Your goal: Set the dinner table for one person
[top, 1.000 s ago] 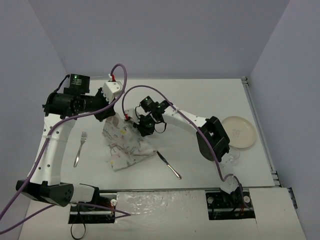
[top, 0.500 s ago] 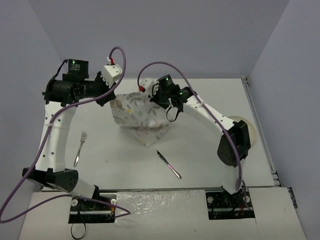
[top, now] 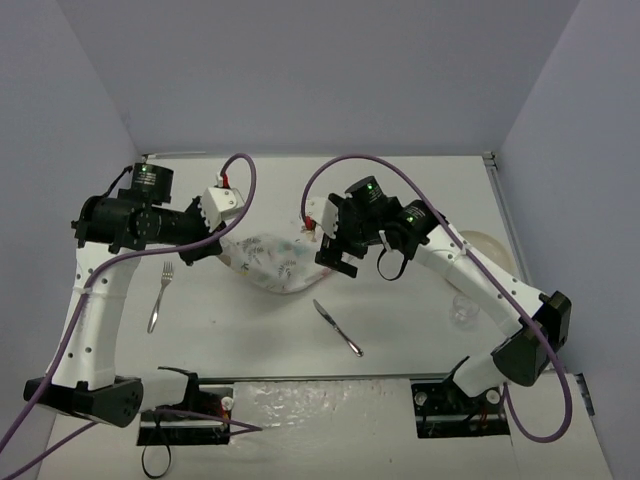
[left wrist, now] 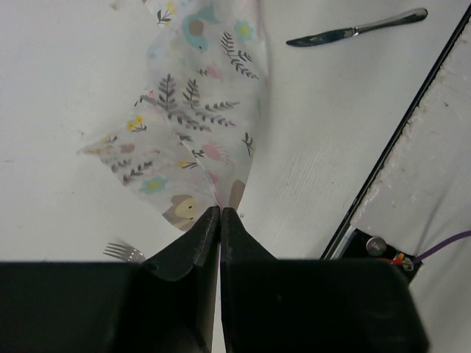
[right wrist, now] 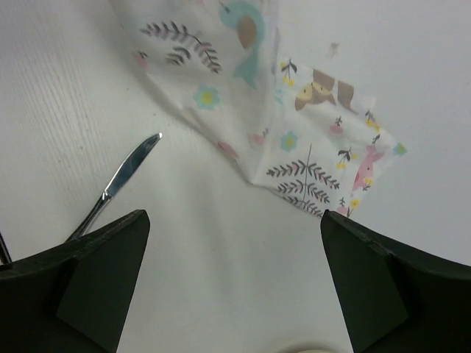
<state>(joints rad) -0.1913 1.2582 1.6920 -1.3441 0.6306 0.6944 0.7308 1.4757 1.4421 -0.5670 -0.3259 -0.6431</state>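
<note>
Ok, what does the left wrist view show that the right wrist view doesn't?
Only the left wrist view: the left gripper shut on a corner of the printed mat, the tines of the fork, and a dark edge rail. Only the right wrist view: the right gripper open, with nothing between its fingers. Both: the mat, the knife and the dinner table.

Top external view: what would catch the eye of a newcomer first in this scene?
The printed cloth mat sags crumpled at mid-table, one corner pinched in the shut left end effector. The right end effector hovers open close to its other end, holding nothing. A knife lies toward the near edge, a fork at the left.
</note>
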